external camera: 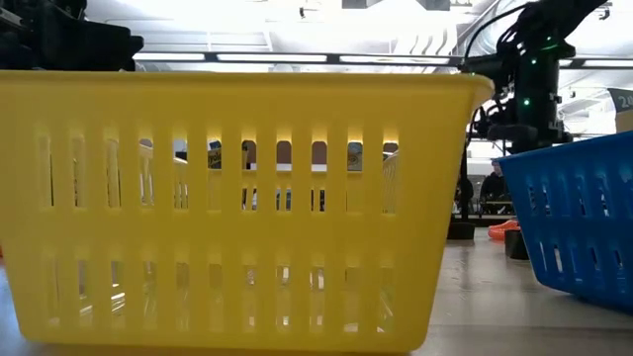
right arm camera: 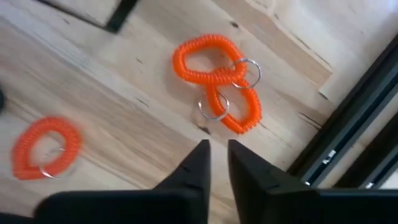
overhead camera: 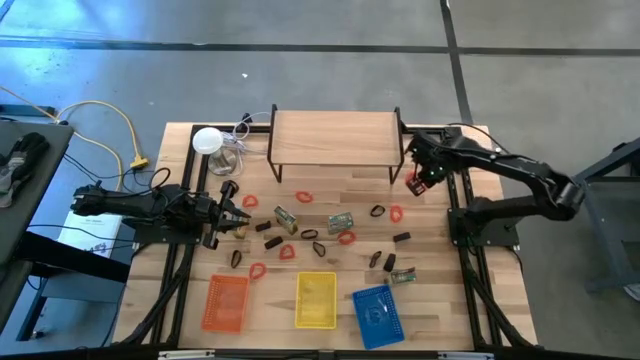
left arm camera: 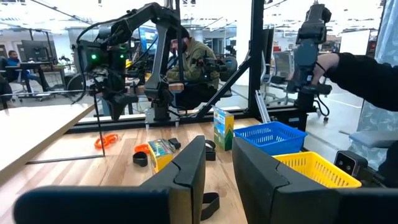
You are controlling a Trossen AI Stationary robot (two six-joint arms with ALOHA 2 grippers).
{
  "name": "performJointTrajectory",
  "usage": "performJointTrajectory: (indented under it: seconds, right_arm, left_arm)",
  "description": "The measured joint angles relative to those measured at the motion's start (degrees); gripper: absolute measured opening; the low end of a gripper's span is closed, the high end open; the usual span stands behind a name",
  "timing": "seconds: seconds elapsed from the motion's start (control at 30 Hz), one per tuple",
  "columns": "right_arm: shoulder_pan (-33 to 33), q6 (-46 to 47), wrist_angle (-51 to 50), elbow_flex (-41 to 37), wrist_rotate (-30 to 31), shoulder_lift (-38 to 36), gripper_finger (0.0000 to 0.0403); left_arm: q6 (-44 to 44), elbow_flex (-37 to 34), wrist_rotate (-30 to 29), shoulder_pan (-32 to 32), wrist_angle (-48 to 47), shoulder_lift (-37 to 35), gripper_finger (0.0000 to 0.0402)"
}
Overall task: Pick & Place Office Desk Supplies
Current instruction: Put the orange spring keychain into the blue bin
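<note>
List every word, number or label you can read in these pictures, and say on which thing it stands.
None can be read with certainty.
Upright green packet: print too blurred.
Lying packet: label too blurred.
Wall sign: cut off by the picture's edge, unreadable.

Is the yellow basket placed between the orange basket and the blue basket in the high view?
Yes, the yellow basket sits between the orange basket and the blue basket along the table's near edge.
</note>
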Motion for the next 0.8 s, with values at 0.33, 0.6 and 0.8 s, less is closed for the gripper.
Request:
performJointTrajectory:
  seconds: [0.33, 0.6, 0.8]
  right_arm:
    - [0.24, -3.38, 1.32, 0.02, 1.15, 8.88, 0.0197]
    - [-0.87, -2.37, 1.46, 0.04, 4.91, 16.21, 0.023]
    - [-2.02, -2.41, 2.17, 0.25, 5.75, 20.1, 0.0231]
  left_arm:
    - [-0.07, 0.0, 0.0, 0.01, 0.03, 0.0, 0.0077]
    - [-0.26, 0.0, -0.02, -0.01, 0.03, 0.0, 0.0077]
    - [-0.24, 0.0, -0.02, 0.01, 0.03, 0.0, 0.0077]
